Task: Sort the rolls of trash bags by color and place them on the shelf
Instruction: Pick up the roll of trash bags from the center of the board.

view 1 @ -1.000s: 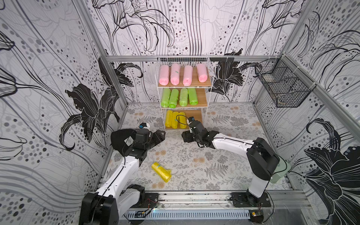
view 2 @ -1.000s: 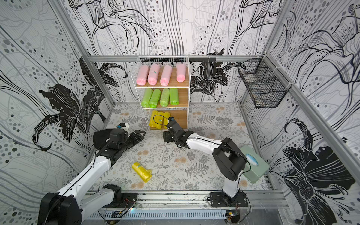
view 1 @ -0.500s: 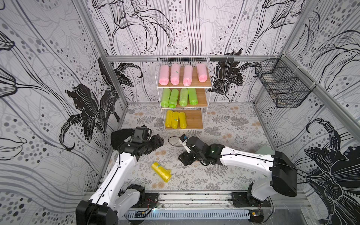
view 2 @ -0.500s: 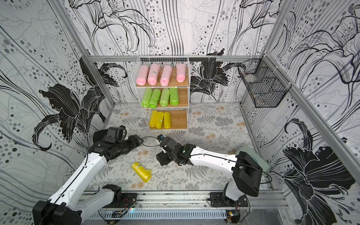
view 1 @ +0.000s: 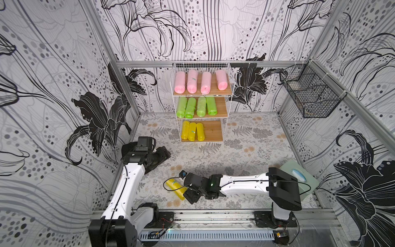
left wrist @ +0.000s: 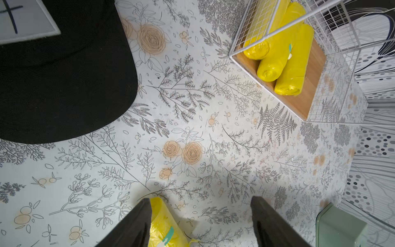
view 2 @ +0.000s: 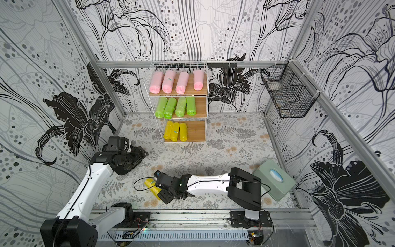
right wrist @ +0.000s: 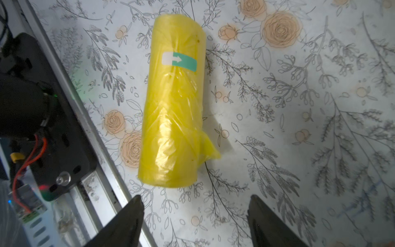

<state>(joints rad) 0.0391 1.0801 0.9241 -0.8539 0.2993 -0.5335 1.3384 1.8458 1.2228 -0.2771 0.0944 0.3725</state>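
Rolls of soft plastic trash bags filled most of the white wire-grid shelf with three light brown wooden boards (view 1: 213, 132), which stood at the middle of the back edge of the floral-printed table surface (view 1: 245, 149). Four pink rolls (view 1: 192, 82) lay side by side on the top board, four light green rolls (view 1: 190, 107) on the middle board, and three yellow rolls (view 1: 192, 132) at the left end of the bottom board, whose right part was bare.

One loose yellow roll (right wrist: 173, 107) lay on its side near the front edge of the surface, left of the middle, with a teal and white arrow sticker (right wrist: 179, 62) facing up. The right gripper (right wrist: 195, 200) was lowered toward it. Its jaws were spread wide and held nothing, and the roll's near end lay just ahead of the fingertips, not between them.

The left gripper (left wrist: 199, 200) hung over the surface near the left edge, beside a black cloth cap (left wrist: 64, 74). Its jaws were likewise spread and empty.

A pale green tissue box (view 1: 303, 181) sat by the right edge, toward the front corner. A black wire basket (view 1: 310, 94) hung on the right wall.
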